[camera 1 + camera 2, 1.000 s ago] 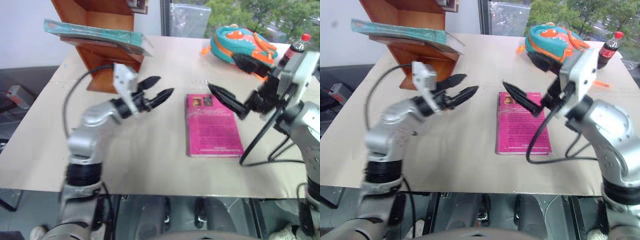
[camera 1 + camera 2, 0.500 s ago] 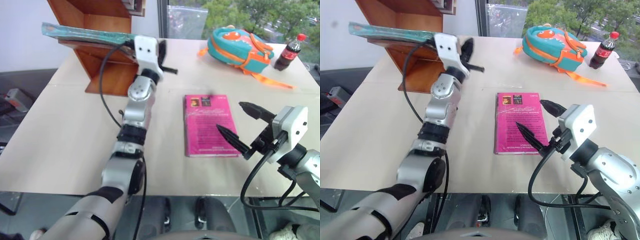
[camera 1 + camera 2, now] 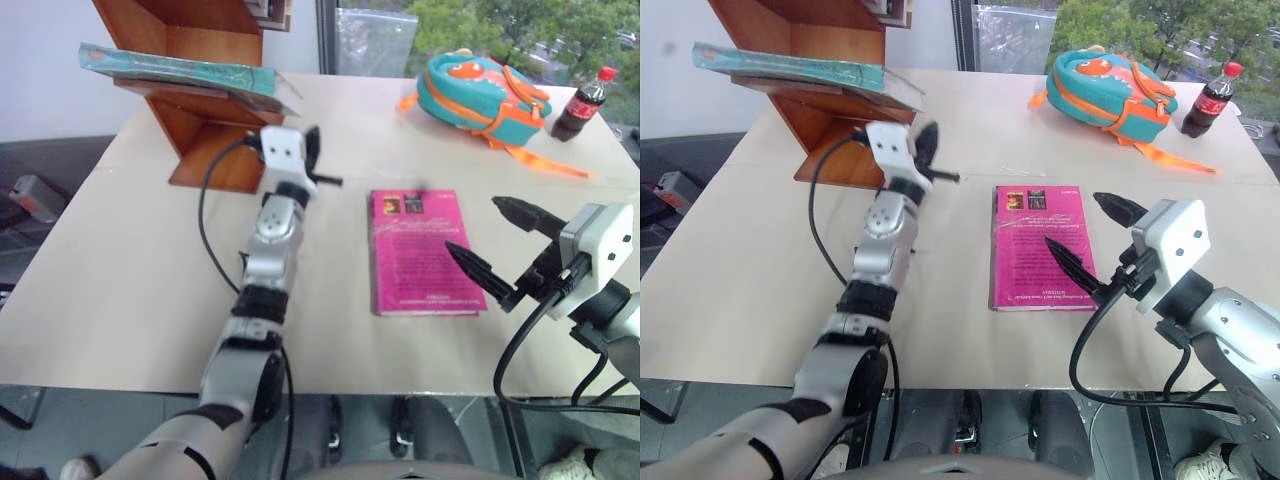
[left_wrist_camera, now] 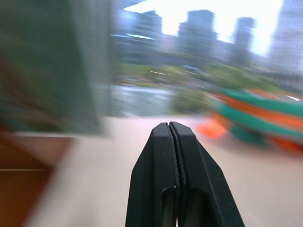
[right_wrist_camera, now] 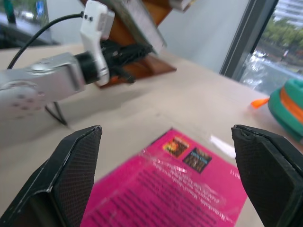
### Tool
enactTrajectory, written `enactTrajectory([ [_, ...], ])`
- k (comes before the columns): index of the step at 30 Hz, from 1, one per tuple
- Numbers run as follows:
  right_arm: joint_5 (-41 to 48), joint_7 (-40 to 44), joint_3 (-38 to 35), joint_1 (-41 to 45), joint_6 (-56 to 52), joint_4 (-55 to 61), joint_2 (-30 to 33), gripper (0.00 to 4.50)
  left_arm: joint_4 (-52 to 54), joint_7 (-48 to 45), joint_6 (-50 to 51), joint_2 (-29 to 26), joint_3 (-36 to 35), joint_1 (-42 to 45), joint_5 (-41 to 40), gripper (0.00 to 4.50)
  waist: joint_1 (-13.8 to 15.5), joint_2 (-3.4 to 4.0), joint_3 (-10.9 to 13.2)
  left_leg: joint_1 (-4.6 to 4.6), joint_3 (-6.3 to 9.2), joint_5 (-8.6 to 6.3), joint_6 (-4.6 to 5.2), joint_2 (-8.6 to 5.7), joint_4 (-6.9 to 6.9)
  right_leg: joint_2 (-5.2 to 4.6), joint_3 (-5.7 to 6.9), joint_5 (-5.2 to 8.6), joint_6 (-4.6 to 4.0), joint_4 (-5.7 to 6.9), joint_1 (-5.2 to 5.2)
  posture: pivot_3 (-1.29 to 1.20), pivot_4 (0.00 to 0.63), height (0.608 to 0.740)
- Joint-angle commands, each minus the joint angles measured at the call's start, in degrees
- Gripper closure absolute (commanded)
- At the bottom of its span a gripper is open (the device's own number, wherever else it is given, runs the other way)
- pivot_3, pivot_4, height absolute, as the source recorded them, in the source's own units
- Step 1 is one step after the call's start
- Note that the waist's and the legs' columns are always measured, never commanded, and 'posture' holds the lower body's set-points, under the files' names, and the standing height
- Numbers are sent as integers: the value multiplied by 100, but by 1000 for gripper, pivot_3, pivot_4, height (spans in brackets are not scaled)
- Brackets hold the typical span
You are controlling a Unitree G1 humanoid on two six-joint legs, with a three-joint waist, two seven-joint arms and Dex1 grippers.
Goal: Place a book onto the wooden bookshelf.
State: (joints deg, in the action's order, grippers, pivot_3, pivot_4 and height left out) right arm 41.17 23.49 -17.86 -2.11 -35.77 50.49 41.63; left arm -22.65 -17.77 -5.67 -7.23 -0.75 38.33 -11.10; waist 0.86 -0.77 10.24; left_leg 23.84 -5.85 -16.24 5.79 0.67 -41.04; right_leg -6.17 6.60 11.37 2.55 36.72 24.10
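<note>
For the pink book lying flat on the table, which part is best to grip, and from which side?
Probably the pink book by its long right edge, approached from the right, where the open right gripper already hovers. It lies flat, so one finger must slip under that edge.

The wooden bookshelf (image 3: 205, 110) at the far left is smooth reddish-brown wood with a soft sheen. On one of its boards lies the teal book (image 3: 180, 70), its cover glossy under clear plastic wrap. The worktop (image 3: 120, 280) looks like matt beige board, plain and smooth. The magenta book (image 3: 420, 250) has a shiny film-wrapped cover that catches light. The backpack (image 3: 480, 90) at the far right is teal and orange cloth. Beside it stands a plastic cola bottle (image 3: 582, 103). The left hand (image 4: 175, 156) has matt black plastic fingers (image 4: 156, 175); the right hand (image 5: 165, 179) shows finely textured pads (image 5: 78, 165).
</note>
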Motion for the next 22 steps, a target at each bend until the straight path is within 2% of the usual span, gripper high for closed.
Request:
enactTrajectory([
  [1,-194,326,-115,-95,237,-203,133,0,1280,-1204,811,-518,142,-760,-656,3955,-28,2,0,-3,0,0,-1,1,1,0,-2,1,-1,0,0,0,150,740],
  [2,-152,438,-170,-79,271,-273,161,0,1526,-1366,974,-710,80,-977,-748,3742,-23,4,1,-6,0,0,-2,6,1,4,-4,1,-1,3,1,0,150,740],
  [3,-114,547,-236,-81,302,-319,186,0,1737,-1492,1138,-879,-4,-1167,-855,3225,-24,5,1,-6,0,1,-4,10,1,5,-3,1,-2,3,2,0,150,740],
  [6,109,880,-546,-89,308,-449,307,0,2416,-1884,1732,-1648,-433,-1928,-1226,2070,-43,13,-1,-9,4,2,-9,18,1,7,-4,2,-3,5,2,0,150,740],
  [9,12,1276,-891,-475,277,-610,530,0,3028,-2293,2166,-2365,-915,-2774,-1592,653,-26,15,-2,-10,7,-2,-14,20,1,-4,-17,6,-9,2,1,0,150,740],
  [11,-116,1614,-1219,-915,246,-775,687,0,3341,-2732,2161,-2815,-1354,-3355,-1783,252,-3,14,-2,-7,8,-4,-17,20,1,-7,-19,8,-13,1,2,0,150,740],
  [17,-650,2576,-2209,-2118,484,-1451,975,0,3773,-3674,2550,-3850,-2517,-4733,-2259,252,31,26,0,-2,23,-20,-40,10,20,-36,-3,26,-8,-33,-2,0,150,740],
  [22,-928,2892,-2339,-2415,567,-1710,1030,0,3833,-3980,2720,-4120,-2878,-5115,-2411,252,19,42,-10,-12,23,-17,-48,10,53,-40,-3,30,-2,-45,-2,0,150,740],
])
